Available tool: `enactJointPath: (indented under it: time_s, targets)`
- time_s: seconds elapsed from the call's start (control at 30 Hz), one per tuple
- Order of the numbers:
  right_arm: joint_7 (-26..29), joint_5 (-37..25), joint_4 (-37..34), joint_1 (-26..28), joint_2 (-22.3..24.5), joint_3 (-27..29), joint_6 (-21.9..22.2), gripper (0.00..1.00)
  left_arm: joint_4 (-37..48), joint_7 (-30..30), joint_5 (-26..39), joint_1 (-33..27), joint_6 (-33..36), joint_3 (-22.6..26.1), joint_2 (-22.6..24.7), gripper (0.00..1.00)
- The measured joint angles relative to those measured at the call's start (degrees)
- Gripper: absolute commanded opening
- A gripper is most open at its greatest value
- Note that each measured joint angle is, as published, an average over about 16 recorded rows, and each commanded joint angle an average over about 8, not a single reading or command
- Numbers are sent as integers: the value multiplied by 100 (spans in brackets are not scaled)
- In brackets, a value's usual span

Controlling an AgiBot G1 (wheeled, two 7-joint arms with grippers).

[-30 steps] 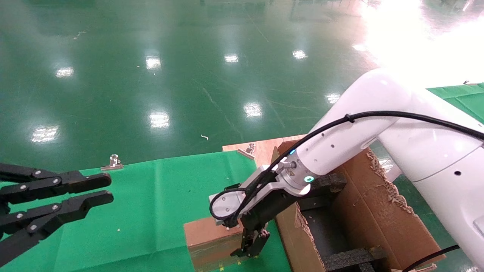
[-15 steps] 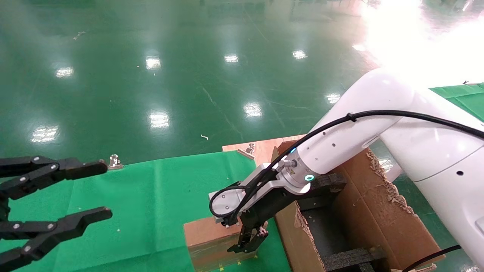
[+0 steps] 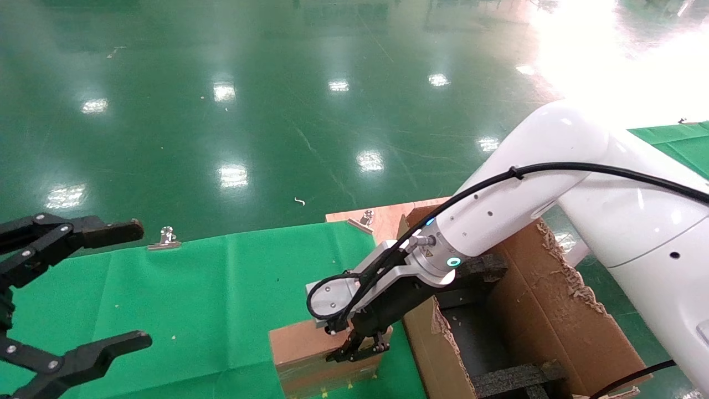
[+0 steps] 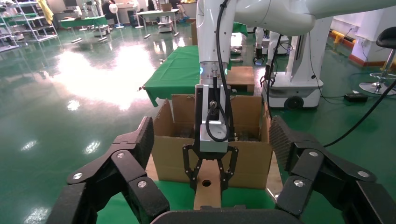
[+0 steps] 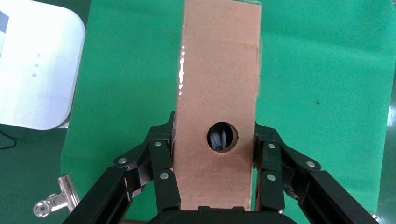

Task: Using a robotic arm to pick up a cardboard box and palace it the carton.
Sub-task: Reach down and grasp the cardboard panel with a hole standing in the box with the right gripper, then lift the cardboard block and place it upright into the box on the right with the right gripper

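Observation:
The small brown cardboard box (image 3: 299,343) lies on the green cloth around the middle of the table's depth, just left of the carton (image 3: 554,316). The white robotic arm (image 3: 526,183) reaches down from the right. Its right gripper (image 3: 357,350) straddles the box's right end. In the right wrist view the fingers (image 5: 163,172) are closing on both long sides of the box (image 5: 219,79), beside its round hole. The left wrist view shows the same gripper (image 4: 208,184) in front of the carton (image 4: 252,158). My left gripper (image 3: 137,282) hangs wide open and empty at the far left.
The green cloth (image 3: 221,288) covers the table. Metal clips (image 3: 164,239) (image 3: 365,217) hold its far edge. Black foam dividers (image 3: 515,377) cross the inside of the carton. A white rounded object (image 5: 32,70) lies beyond the cloth in the right wrist view.
My left gripper has opened from almost shut to wide apart. The right gripper's fingers are closing on the box's right end. The box has stayed in place.

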Motion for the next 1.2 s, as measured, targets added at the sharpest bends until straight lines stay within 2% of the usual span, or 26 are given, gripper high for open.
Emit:
enactJointPath:
  time_s: [0.3, 0.5, 0.67, 0.83, 1.03, 1.2]
  targets:
    - [-7, 103, -64, 30, 41, 26, -16, 0, 1, 0, -3, 0, 0, 0, 0, 100]
    - [-92, 364, -196, 322, 185, 51, -78, 0, 1, 1, -3, -1, 1, 1, 0, 100]
    - [-231, 742, -354, 899, 405, -33, -146, 0, 2, 1, -3, -1, 1, 2, 0, 100]
    - [-447, 1183, -538, 1722, 651, -286, -206, 0, 2, 2, -4, -2, 1, 3, 0, 100]
    - [-730, 1758, -810, 2675, 877, -817, -228, 0, 3, 2, -5, -2, 0, 4, -1, 100]
    - [-974, 2207, -1063, 3233, 1000, -1341, -228, 0, 3, 3, -5, -2, 0, 5, -1, 100]
